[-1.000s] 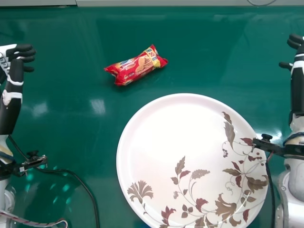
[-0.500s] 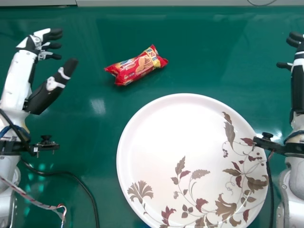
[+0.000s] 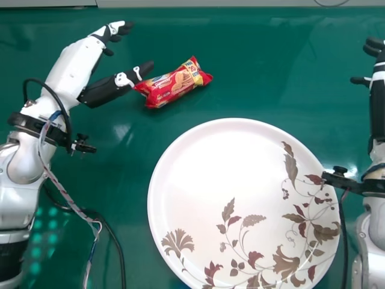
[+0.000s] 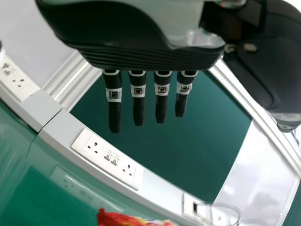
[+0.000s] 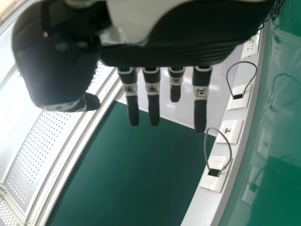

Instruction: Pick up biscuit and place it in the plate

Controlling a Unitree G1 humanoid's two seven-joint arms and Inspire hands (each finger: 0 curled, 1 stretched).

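the left hand (image 3: 108, 90), fingers extended, is beside the biscuit (image 3: 174, 85).

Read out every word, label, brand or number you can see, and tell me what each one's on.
Biscuit packet: lettering on the wrapper, too small for me to quote reliably.
White socket panel: any marks on it are too small to read.
Plate: no words, just leaves and flowers.
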